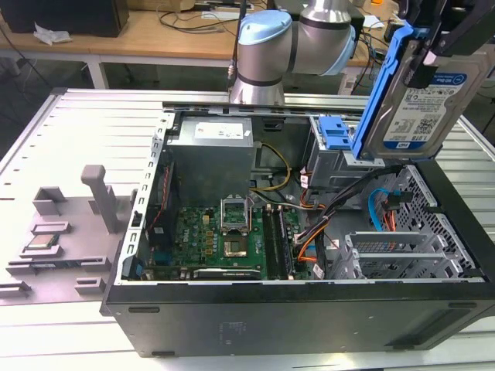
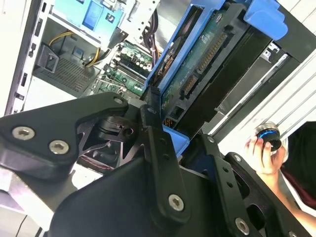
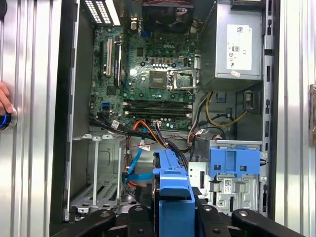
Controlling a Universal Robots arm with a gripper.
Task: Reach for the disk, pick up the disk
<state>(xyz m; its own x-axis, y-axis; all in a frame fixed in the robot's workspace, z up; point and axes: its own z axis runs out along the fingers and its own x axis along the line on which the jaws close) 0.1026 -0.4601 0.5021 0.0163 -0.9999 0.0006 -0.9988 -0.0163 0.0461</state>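
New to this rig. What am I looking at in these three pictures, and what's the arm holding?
It is one robot arm working over an open computer case that lies on a slatted metal table. The exterior view comes from a camera off the arm. Both wrist views come from cameras riding on the arm.

The gripper is shut on the disk, a silver hard drive in a blue bracket, lifted clear above the case. In the second wrist view you see the disk's circuit-board side between the black fingers.

Inside the case are the green motherboard, the grey power supply and loose cables. A grey fixture sits on the table on the exterior view's left. A person's hand rests by the case.
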